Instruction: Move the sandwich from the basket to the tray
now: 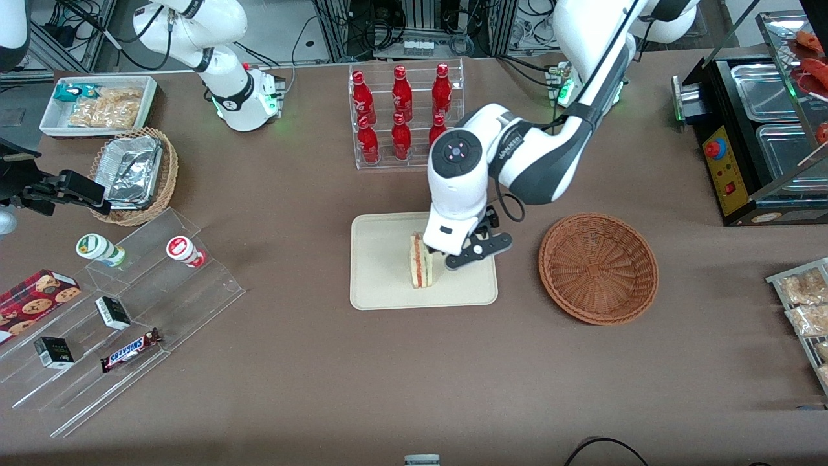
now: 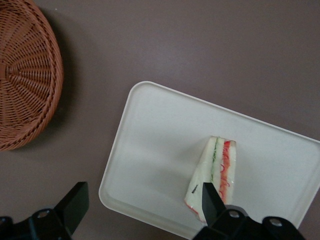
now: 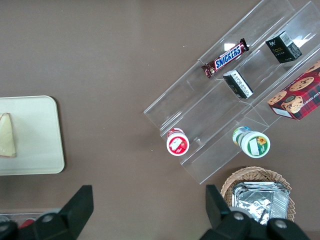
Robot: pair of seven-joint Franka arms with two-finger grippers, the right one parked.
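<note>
While the tool (image 2: 142, 205) gapes, sandwich (image 1: 421, 261) rests on tray (image 1: 381, 285).

Tray edge and snack shelves on the brown worktop (image 3: 100, 60)

The sandwich (image 3: 7, 135) lay on the tray (image 3: 40, 145); a Snickers bar (image 3: 225, 58) sat on the clear stepped shelf (image 3: 210, 105).
</note>
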